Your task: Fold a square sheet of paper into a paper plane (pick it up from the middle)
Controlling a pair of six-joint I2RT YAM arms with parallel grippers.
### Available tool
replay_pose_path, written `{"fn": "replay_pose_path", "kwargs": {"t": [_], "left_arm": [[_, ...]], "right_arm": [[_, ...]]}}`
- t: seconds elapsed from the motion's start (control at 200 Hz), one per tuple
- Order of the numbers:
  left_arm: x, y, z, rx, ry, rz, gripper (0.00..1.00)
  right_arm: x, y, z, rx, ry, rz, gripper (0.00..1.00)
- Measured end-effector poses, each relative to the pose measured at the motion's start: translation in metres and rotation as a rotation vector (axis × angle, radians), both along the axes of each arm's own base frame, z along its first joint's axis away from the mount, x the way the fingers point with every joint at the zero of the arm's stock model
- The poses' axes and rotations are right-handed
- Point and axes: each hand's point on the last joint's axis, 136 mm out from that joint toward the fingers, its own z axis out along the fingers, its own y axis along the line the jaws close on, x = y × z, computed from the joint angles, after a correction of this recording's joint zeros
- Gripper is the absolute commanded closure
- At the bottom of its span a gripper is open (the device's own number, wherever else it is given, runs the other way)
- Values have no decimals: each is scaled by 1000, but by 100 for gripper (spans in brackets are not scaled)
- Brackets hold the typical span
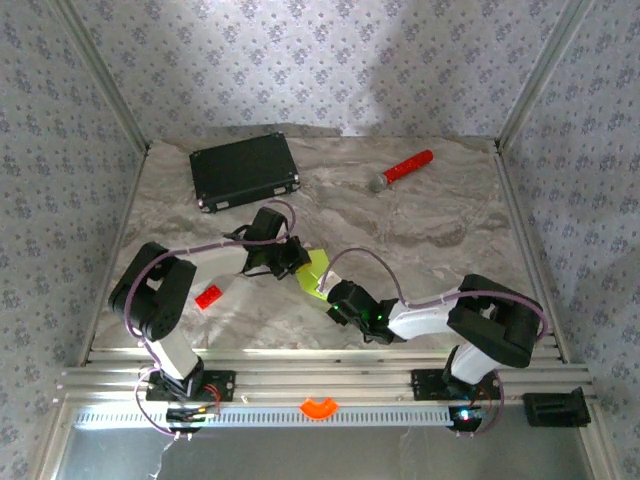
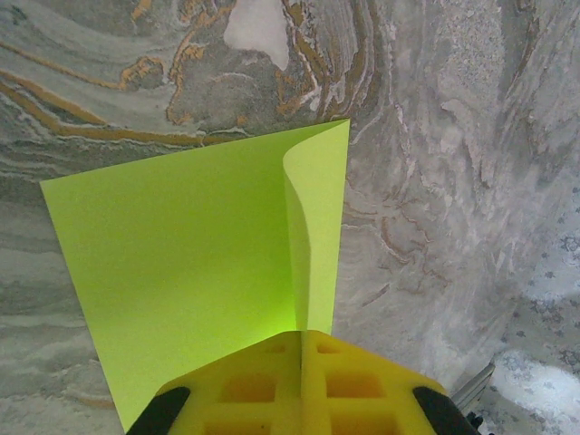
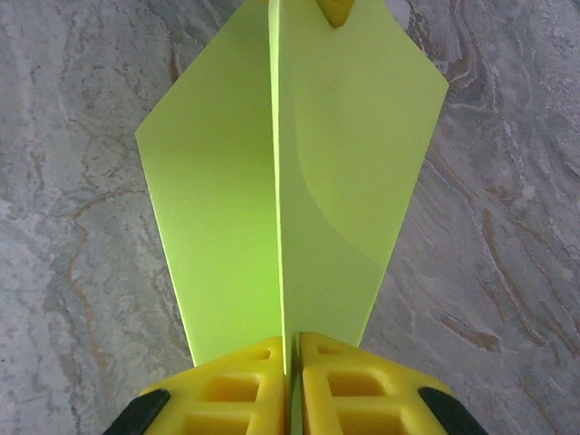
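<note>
Closest to the lens, the yellow fingers (image 2: 263, 385) of the left gripper (image 2: 301, 343) were pressed flat together, with the edge of the square sheet of paper (image 2: 181, 263) pinched in the seam between them. The right gripper (image 3: 290, 349) was likewise closed on the opposite edge of the sheet, its jaws all but touching with only paper between them.

The marbled table (image 1: 430, 230) spread beneath both grippers. The black case (image 1: 245, 172) lay well beyond the left gripper, off to its left. The lime sheet hung between the two grippers, bent along a lengthwise line running from one grip to the other. From the right gripper its two flaps spread away to either side. From the left gripper a broad flap spread left and a narrower, curling one stood just right. The red-handled microphone (image 1: 405, 168) lay well beyond the right gripper. The small red block (image 1: 209, 296) sat left of the left gripper, toward the arm bases.
</note>
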Motion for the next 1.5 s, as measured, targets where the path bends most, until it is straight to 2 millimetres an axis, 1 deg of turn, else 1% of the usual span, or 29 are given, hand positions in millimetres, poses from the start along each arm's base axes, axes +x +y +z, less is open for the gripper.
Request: {"fn": "replay_pose_path", "kwargs": {"t": [0.235,0.325,0.365,0.43,0.5,0.545,0.58,0.655,0.745,0.865,0.959,1.089,1.174,1.219,1.299,1.329,1.379,1.424,1.499], "left_arm": [[0,0,0,0,0,0,94],[0,0,0,0,0,0,91],[0,0,0,0,1,1,86],[0,0,0,2,-2,-2,76],[0,1,0,9,-6,0,53],[1,4,1,19,-8,10,43],[0,6,2,29,-13,15,37],[1,11,9,49,-38,23,30],[4,21,21,75,-75,49,27],[8,34,37,96,-123,89,27],[9,45,43,110,-149,115,27],[6,52,39,133,-146,131,27],[4,54,35,142,-136,131,30],[2,55,33,144,-133,129,36],[0,55,31,141,-127,126,52],[-1,54,30,137,-124,121,59],[-2,52,29,123,-128,110,68],[-2,50,29,111,-132,100,72],[-3,44,31,73,-137,83,77]], "right_arm": [[1,0,0,13,9,-5,93],[1,-1,0,20,14,-7,96],[1,-1,0,25,20,-10,96],[1,-1,0,35,29,-14,96],[1,0,0,55,47,-21,96],[2,-1,-1,69,61,-28,96],[2,-1,-1,86,77,-35,96],[4,-1,-2,118,109,-49,96],[5,-1,-4,165,155,-68,98],[10,-3,-5,236,219,-102,99],[14,-4,-7,283,267,-127,98],[18,-2,-7,331,308,-137,96],[19,2,-7,344,324,-133,96],[19,5,-7,349,330,-130,95],[21,10,-7,366,343,-133,94],[22,12,-7,372,347,-133,94],[22,14,-7,380,352,-136,94],[22,15,-7,389,358,-138,94],[22,16,-7,404,371,-146,94]]}}
